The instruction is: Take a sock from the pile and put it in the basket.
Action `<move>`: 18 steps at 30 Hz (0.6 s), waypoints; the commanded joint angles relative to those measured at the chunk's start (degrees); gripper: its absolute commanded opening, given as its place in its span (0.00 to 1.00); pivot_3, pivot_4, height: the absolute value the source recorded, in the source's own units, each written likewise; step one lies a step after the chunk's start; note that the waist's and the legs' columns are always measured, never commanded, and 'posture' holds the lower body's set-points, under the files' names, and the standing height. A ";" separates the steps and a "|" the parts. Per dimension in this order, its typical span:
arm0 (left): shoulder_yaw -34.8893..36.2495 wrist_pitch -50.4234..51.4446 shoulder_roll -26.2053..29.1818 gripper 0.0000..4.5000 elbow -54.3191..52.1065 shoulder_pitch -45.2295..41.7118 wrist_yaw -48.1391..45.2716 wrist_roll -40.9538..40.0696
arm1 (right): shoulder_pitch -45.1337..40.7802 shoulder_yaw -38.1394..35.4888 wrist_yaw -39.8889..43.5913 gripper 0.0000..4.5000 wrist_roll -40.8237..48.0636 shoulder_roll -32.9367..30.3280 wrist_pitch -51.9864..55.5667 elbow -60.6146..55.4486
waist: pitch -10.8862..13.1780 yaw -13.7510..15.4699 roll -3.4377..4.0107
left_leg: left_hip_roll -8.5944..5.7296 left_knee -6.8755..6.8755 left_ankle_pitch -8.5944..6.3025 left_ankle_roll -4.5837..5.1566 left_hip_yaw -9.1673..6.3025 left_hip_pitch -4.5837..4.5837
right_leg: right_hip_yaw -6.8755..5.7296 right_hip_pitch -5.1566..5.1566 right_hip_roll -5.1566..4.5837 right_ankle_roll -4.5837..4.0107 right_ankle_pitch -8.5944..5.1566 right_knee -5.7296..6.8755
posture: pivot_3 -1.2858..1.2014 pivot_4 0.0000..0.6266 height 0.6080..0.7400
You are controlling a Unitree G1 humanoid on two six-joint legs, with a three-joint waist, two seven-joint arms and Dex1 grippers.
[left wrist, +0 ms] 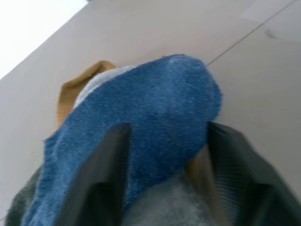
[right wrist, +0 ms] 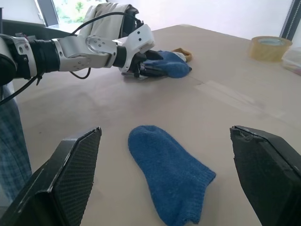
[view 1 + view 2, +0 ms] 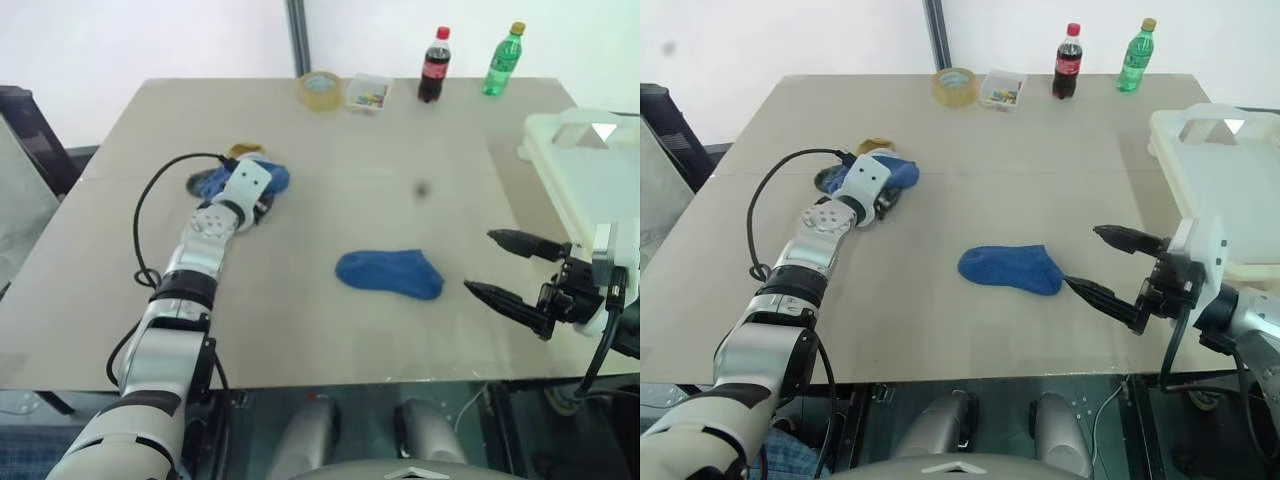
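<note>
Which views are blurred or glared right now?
Left wrist view: soft, its fingers and the pile out of focus. Left eye view: basket washed out, dark smudge mid-table. Right wrist view: loose blue sock fairly sharp, bright window behind.

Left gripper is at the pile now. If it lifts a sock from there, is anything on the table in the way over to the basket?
Only one thing: a loose blue sock lies flat on the table between the pile and the basket. The right gripper, jaws open, hovers near the basket's front. The bottles, tape roll and small box sit along the far edge, off that line.
</note>
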 commanded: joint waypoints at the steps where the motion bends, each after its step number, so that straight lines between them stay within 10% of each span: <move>1: 1.41 -0.96 -0.37 0.74 -1.15 -1.20 1.26 -1.18 | 0.09 -0.74 0.09 1.00 -0.01 -0.42 -0.99 -1.07 | 0.00 0.00 0.00 | 0.00 0.01 0.00 0.00 0.01 0.00 | 0.00 0.00 0.00 0.00 0.00 0.00 | 0.52 0.24 1.00; 12: 4.76 -1.46 -2.36 0.74 -1.98 -2.76 2.87 -5.01 | 0.42 0.54 -1.02 1.00 -0.62 0.24 -1.17 -2.02 | 0.00 -0.02 0.00 | 0.00 0.06 0.00 0.00 0.00 -0.01 | 0.00 0.01 -0.01 0.00 0.00 0.03 | 0.52 0.24 1.00; 18: 4.74 -2.15 -2.11 0.26 -1.75 -2.61 3.13 -4.99 | 0.48 0.29 -0.87 1.00 -1.11 0.03 -1.42 -1.47 | 0.00 -0.03 0.00 | 0.00 0.08 0.01 -0.01 0.00 -0.01 | 0.00 0.00 0.00 0.00 0.00 0.05 | 0.52 0.24 1.00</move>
